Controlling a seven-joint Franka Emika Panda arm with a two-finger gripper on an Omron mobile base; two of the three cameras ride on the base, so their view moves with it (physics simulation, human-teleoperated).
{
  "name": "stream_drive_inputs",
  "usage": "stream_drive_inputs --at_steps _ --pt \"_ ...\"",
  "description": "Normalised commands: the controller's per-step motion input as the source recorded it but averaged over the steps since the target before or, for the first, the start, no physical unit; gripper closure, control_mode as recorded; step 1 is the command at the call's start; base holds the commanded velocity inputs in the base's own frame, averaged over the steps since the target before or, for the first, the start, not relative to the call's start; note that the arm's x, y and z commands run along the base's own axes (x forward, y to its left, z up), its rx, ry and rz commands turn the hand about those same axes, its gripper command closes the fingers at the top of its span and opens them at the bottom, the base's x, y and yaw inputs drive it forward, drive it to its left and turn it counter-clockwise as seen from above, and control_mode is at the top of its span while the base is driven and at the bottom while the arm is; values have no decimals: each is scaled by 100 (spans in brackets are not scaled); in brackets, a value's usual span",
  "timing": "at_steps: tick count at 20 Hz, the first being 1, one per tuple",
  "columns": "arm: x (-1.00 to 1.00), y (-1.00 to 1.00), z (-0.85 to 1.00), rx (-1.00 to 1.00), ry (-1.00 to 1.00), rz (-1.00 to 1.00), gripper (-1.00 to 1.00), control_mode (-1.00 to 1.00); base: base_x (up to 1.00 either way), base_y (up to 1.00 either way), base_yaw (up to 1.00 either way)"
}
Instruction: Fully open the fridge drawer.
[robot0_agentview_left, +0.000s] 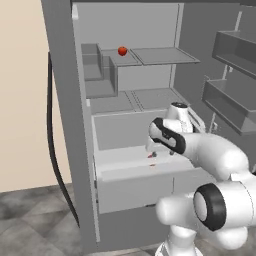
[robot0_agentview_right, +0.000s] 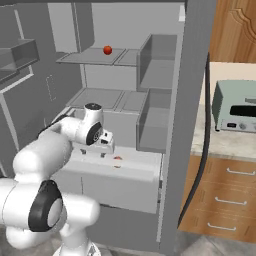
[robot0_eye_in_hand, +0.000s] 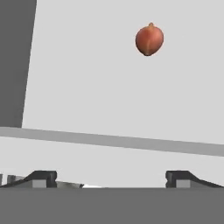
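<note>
tall grey fridge (robot0_agentview_left: 67, 125), door open. wide light-grey fridge drawer (robot0_agentview_left: 135, 187) low inside, partly drawn out. my claw (robot0_eye_in_hand: 111, 177) sits spread over its whitish front lip; small reddish fruit (robot0_eye_in_hand: 149, 40) lies on its floor. step: mid-pull, i judge. next: hook the lip, draw straight outward.

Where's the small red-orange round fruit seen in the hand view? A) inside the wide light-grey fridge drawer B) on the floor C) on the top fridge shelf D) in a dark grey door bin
A: the small red-orange round fruit lies on the pale floor of the wide light-grey fridge drawer, just beyond the hand; a second red fruit sits on the upper shelf.
</note>
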Motion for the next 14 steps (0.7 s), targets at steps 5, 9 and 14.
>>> stream_drive_inputs --at_steps 5,9,14 --pt "-96 2 100 15 -45 0 -100 -100 0 0 0" --pt "-90 12 100 11 -52 0 -100 -100 0 0 0" --pt "-69 16 100 5 -51 0 -100 -100 0 0 0"
